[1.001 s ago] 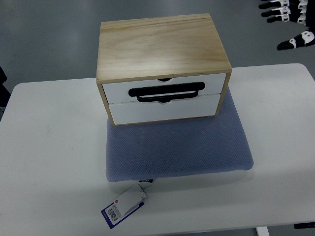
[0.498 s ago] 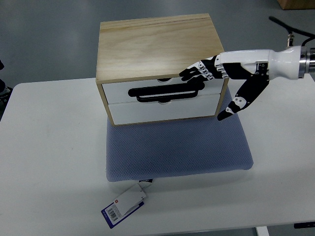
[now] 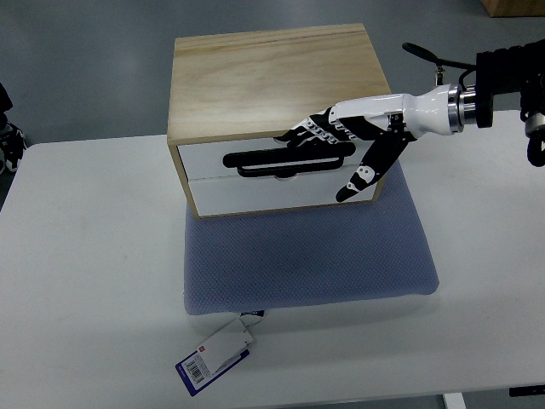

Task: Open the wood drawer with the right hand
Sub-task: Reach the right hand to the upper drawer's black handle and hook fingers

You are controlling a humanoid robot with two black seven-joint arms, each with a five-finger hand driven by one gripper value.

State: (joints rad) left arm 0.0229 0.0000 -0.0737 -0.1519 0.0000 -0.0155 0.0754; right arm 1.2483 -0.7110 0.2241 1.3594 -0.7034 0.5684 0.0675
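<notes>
**Right hand at the top drawer handle, no grip yet**

Right hand (image 3: 345, 141) comes in from the pic's right edge, arm w/ white forearm and black wrist cuff. Fingers (image 3: 313, 134) are stretched out flat and loose, holding nothing, tips lying over about the middle of the black handle (image 3: 288, 159). Thumb (image 3: 364, 173) hangs down apart from them, in front of the lower drawer's right side. Can't tell if the fingertips touch the handle or just hover above it. Left arm just in view at the left edge.

Wood drawer box (image 3: 281, 111) sits toward the back of the table, resting on the rear edge of a grey-blue pad (image 3: 311, 256); two white fronts, both look fully shut. Handle is on the upper drawer (image 3: 204, 158).

Pad lies on the white table (image 3: 85, 273), w/ a tag (image 3: 213, 356) trailing off its front edge.

Doing the step well, as I judge it: fingers should go lower and hook behind the handle bar, nearer its middle than the right end, so the pull runs straight and the drawer doesn't rack. Curl fully before pulling. Pull toward the robot, level, slow. The box looks light and sits on a soft pad, so a jerk could drag the whole box fwd instead of sliding the drawer. Keep the thumb off the lower front.
</notes>
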